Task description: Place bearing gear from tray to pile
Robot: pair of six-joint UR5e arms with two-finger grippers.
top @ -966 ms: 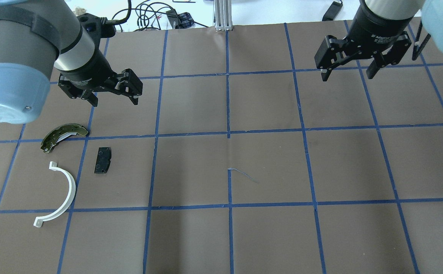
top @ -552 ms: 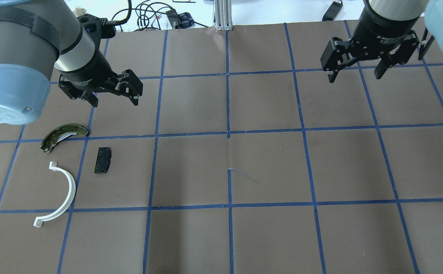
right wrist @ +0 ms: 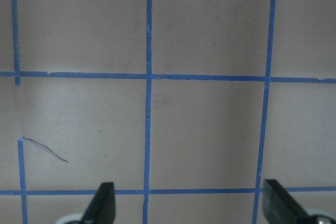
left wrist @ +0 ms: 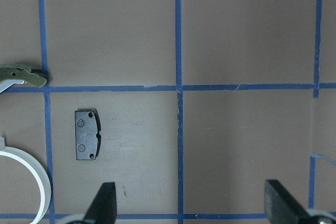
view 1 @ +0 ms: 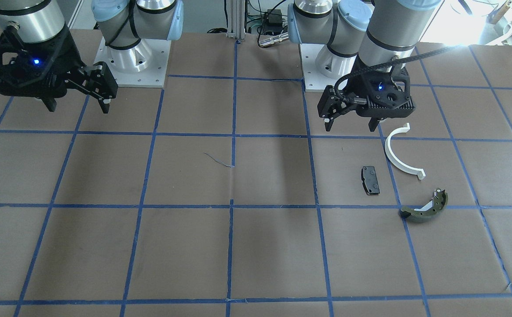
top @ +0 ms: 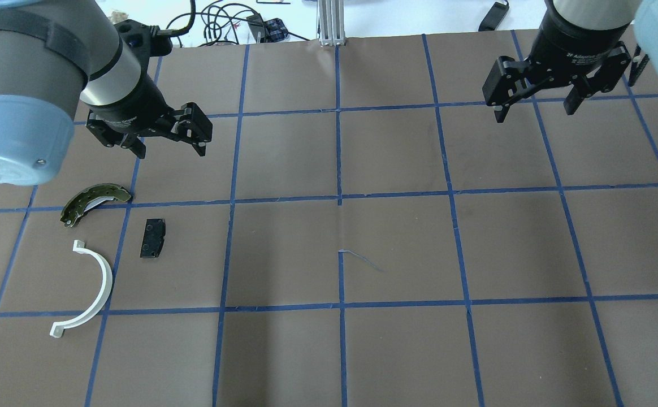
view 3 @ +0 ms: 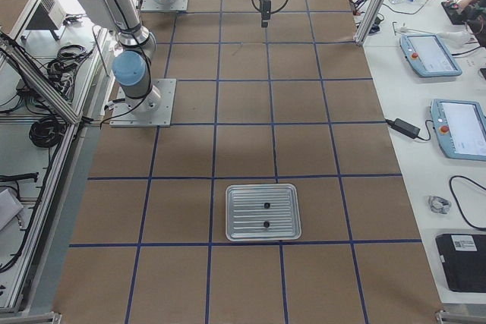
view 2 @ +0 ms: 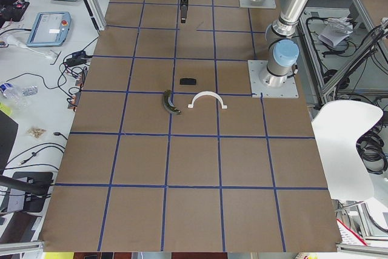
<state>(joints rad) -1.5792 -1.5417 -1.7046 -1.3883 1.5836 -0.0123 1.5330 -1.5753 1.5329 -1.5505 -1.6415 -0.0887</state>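
Both claws hang spread wide and empty above the brown, blue-taped tabletop point(top: 397, 249). The left claw point(top: 171, 151) hovers just beside the pile, on its side toward the middle of the tabletop, with nothing between its fingers. The pile is a loose group of three parts lying apart from one another. These are an olive-green curved brake shoe point(top: 80, 202), a small black rectangular pad point(top: 152, 238) beside it toward the middle of the tabletop, and a white half-ring arc point(top: 106, 277) nearer the robot. The right claw point(top: 535, 115) is released too, high over bare grid squares on the far right side. Well apart from both claws, at the tabletop's right end, a ribbed metal tray point(view 3: 243, 218) lies flat. It holds the bearing gear point(view 3: 266, 206) and a second small dark part point(view 3: 264, 224), both too small to make out in detail.
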